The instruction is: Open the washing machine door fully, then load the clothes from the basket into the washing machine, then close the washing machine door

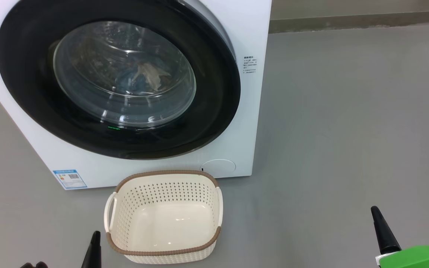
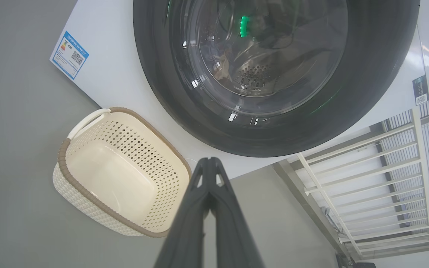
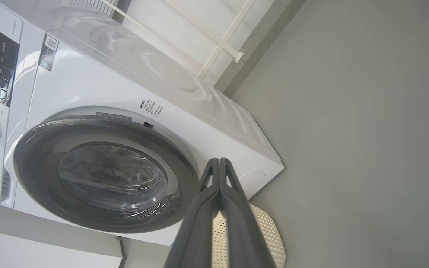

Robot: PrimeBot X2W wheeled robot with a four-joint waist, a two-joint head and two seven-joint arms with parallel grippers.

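The washing machine point(image 1: 246, 123) stands on the grey floor point(image 1: 330, 149). The washing machine door point(image 1: 88, 136) lies against its front, so it looks shut; whether the latch has caught I cannot tell. The clothes point(image 1: 145, 76) are inside the machine, seen as blue and cream fabric behind the glass. The basket point(image 1: 162, 193) stands just in front of the machine, below the door, with nothing in it. The left gripper point(image 2: 209, 163) is in front of the machine, its two fingers pressed together and holding nothing. The right gripper point(image 3: 219, 163) is also before the machine, fingers together and empty. By my judgement the loading is done and the closing step is at its end. The next move calls only for checking that the door sits fully in, and if not, a soft push on its black rim.
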